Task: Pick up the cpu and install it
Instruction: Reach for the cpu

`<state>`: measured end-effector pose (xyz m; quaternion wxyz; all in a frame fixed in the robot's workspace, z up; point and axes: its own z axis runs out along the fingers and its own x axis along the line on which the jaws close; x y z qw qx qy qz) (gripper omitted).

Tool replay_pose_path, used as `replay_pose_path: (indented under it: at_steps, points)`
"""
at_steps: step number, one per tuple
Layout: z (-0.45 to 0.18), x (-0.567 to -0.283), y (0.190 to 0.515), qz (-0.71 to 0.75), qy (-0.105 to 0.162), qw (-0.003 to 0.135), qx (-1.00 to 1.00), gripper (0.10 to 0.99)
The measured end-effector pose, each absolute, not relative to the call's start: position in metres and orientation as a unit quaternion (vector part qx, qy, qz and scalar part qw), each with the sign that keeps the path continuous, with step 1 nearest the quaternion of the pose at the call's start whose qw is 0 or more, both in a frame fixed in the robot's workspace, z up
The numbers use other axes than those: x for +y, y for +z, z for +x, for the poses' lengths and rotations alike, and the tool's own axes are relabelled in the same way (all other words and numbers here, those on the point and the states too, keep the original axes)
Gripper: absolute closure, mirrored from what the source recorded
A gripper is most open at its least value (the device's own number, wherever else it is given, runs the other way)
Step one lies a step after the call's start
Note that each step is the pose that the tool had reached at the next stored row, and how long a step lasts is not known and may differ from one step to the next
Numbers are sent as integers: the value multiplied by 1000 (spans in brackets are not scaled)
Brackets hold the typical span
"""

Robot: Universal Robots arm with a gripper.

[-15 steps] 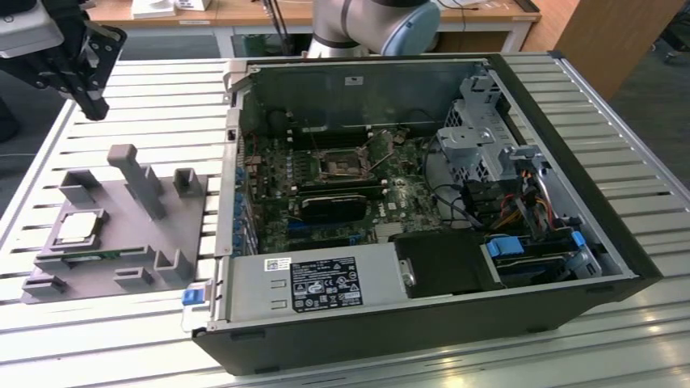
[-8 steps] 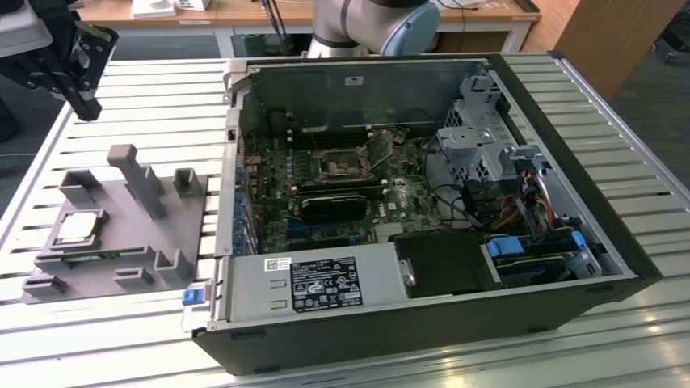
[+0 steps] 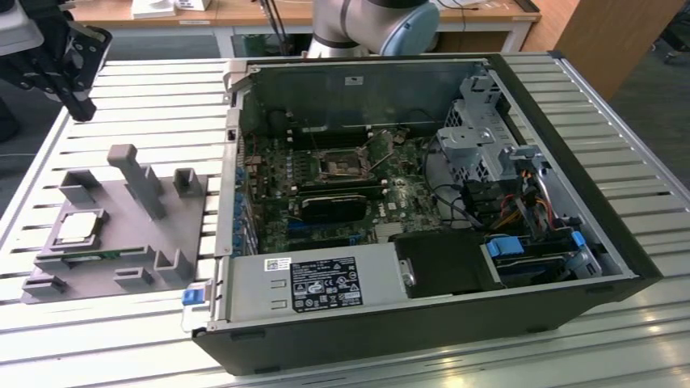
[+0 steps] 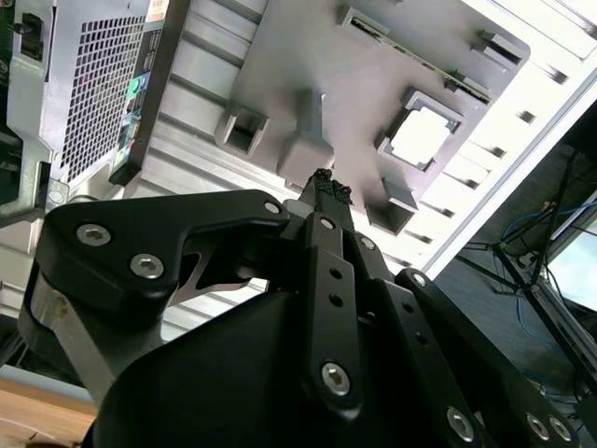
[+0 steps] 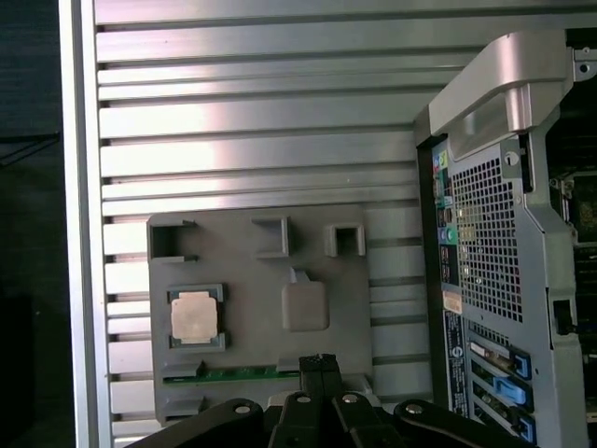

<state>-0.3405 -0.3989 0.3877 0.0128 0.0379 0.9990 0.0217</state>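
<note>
cpu is seen seated in a pocket of the grey holder, untouched. fingers are held pressed together, empty, well above the holder. for a clean pick they are best opened and squared to the chip's edges.

Exterior view: raised, looks down aslant over the table; mid range; open computer case central, grey holder at the exterior view's left
First wrist view: high, faces straight down past the hand onto the holder
Second wrist view: close behind the hand, faces aslant along it
Shared: all three take in holder and case side
</note>
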Motion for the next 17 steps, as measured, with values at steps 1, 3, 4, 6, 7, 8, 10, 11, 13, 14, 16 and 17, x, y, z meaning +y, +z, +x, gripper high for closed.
replay_pose_path:
  at_steps: [1, 3, 4, 6, 7, 8, 10, 11, 13, 14, 16, 17]
  points:
    - [-341, -399, 388, 38, 22, 13, 999, 980]
    - [-343, -399, 388, 38, 22, 13, 999, 980]
    - [-344, -399, 388, 38, 22, 13, 999, 980]
    - [-345, -399, 388, 38, 22, 13, 999, 980]
    - [-346, -399, 388, 38, 22, 13, 999, 980]
    - [-347, -399, 387, 38, 22, 13, 999, 980]
    - [-348, -399, 387, 38, 22, 13, 999, 980]
    - [-349, -399, 387, 38, 22, 13, 999, 980]
    - [-351, -399, 387, 38, 22, 13, 999, 980]
    - [-351, -399, 387, 38, 22, 13, 999, 980]
    - [-353, -399, 387, 38, 22, 13, 999, 980]
    - [-353, -399, 387, 38, 22, 13, 999, 980]
